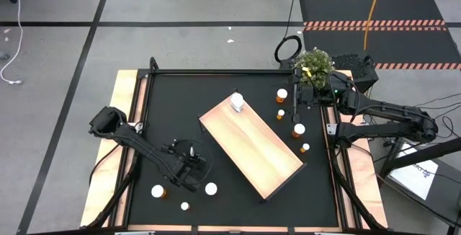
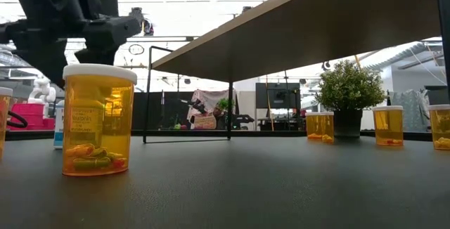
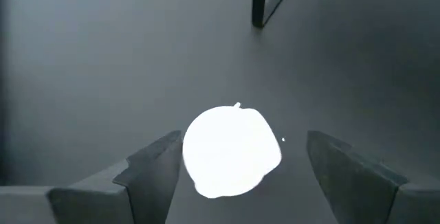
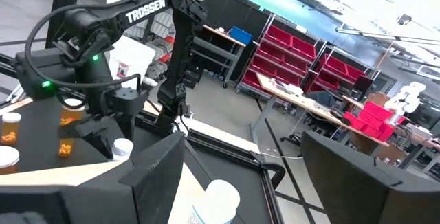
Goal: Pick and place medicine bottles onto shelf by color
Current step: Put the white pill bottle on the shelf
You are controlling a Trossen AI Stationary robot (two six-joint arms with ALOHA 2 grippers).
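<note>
Two dark robot arms work a black tabletop mat scattered with small pill bottles around a raised pale-wood shelf board.

High view: the left gripper hangs over the near-left mat beside three white-capped orange bottles; a blocky white bottle stands on the board's far end; the right gripper sits by a small potted plant, four more capped bottles near it. Low view: an amber, white-capped bottle stands upright in front, the shelf overhead. Left wrist view: fingers spread wide either side of a round white cap, not touching. Right wrist view: fingers wide apart, empty, away from the white bottle.
</note>
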